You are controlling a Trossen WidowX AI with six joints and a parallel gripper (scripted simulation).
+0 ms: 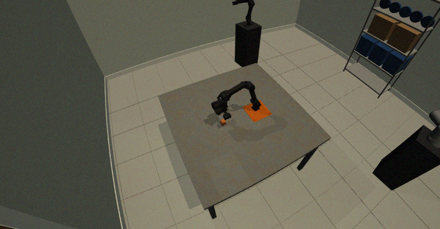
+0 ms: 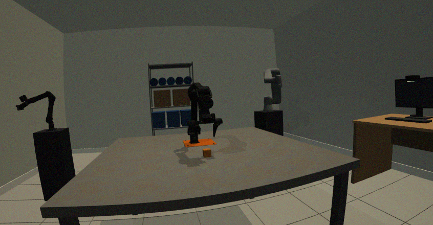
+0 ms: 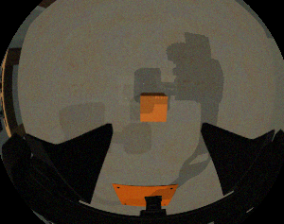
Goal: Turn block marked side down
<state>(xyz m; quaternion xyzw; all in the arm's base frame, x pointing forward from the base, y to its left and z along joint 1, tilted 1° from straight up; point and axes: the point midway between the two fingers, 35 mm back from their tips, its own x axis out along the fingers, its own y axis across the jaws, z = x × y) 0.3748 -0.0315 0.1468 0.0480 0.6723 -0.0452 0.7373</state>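
A small orange block [image 1: 223, 122] [image 2: 207, 153] [image 3: 153, 109] rests flat on the table [image 1: 246, 166] [image 2: 181, 178] [image 3: 87, 56]. Its upper face looks plain orange, partly in shadow, with a dark strip along its far edge in the wrist view. I cannot make out a mark on the faces that show; its underside is hidden. My gripper [image 3: 159, 129] is open wide and empty, pointing down above the table. It is clear of the block, which shows just beyond the line between the fingertips in the wrist view.
The arm's orange base plate [image 1: 257, 116] [image 2: 206, 142] [image 3: 130, 193] lies on the table behind the block as seen in the exterior view. Other arms stand on dark pedestals [image 1: 247, 44] [image 2: 54, 163] off the table. A shelf rack and a desk stand farther off.
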